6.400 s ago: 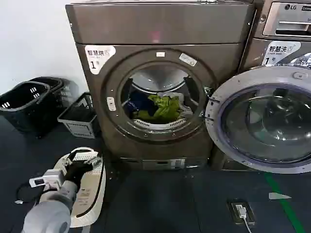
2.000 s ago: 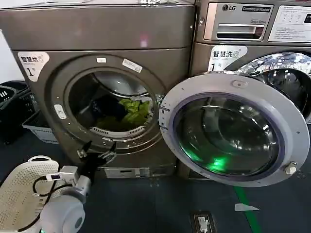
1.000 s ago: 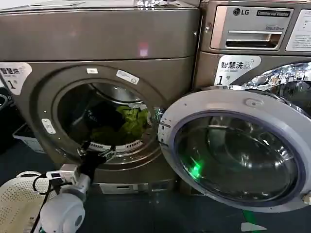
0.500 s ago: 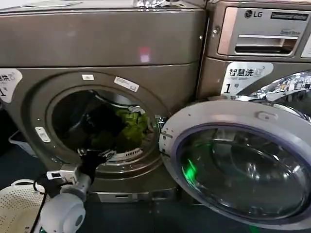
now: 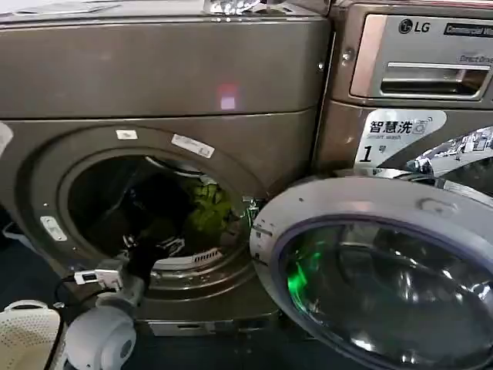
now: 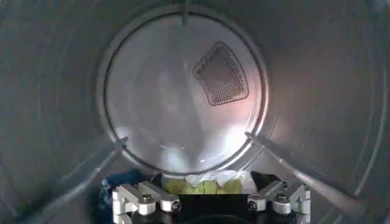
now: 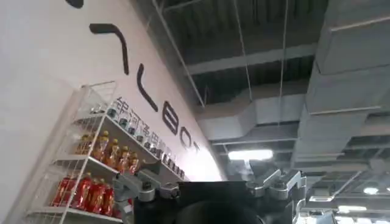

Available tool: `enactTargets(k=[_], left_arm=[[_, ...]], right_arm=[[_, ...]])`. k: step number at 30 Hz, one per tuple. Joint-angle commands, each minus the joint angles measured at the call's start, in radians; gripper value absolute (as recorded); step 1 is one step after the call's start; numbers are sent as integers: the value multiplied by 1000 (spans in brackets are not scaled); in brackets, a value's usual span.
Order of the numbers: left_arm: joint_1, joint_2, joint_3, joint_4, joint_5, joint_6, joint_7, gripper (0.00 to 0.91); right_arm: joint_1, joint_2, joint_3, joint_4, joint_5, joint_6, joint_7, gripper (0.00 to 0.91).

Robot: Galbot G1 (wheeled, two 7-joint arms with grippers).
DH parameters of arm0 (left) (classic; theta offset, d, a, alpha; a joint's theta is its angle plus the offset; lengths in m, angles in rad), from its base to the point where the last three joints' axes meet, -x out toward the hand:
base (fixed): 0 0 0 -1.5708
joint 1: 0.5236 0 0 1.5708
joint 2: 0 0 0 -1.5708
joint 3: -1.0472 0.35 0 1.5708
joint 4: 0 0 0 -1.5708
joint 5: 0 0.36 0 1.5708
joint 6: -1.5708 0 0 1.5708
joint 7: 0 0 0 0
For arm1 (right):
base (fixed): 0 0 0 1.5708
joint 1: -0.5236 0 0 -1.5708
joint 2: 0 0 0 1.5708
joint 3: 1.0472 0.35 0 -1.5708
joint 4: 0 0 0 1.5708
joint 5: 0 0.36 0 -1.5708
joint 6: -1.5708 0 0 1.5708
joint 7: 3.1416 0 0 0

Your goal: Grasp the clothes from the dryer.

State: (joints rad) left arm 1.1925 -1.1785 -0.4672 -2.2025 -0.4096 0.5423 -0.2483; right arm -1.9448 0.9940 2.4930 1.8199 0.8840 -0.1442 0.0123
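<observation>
Steel drum wall all round me — my left hand has reached the dryer mouth, fingers spread and empty. The clothes lie just ahead, ungrasped. Reaching in is done; closing isn't.

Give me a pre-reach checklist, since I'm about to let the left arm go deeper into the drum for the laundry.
1. Dryer door swung open: ok.
2. Left gripper at the porthole rim: ok.
3. Clothes within sight in the drum, lime-green piece ahead of the gripper: ok.
4. Left gripper open: ok.
5. Fabric already held: not ok, nothing between the fingers.
6. Right gripper out of the way, aimed at the ceiling: ok.
</observation>
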Motion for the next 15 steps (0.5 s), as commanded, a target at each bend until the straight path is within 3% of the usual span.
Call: enactTargets(k=[1,15], left_arm=[[-18,-1,5,13,2,-2,1,907],[-236,-28,83,207,-5,-17,0,907]], right_arm=[[0,0,0,1,0,4,2,907],[-14,-1,21,6,2,0,-3,907]])
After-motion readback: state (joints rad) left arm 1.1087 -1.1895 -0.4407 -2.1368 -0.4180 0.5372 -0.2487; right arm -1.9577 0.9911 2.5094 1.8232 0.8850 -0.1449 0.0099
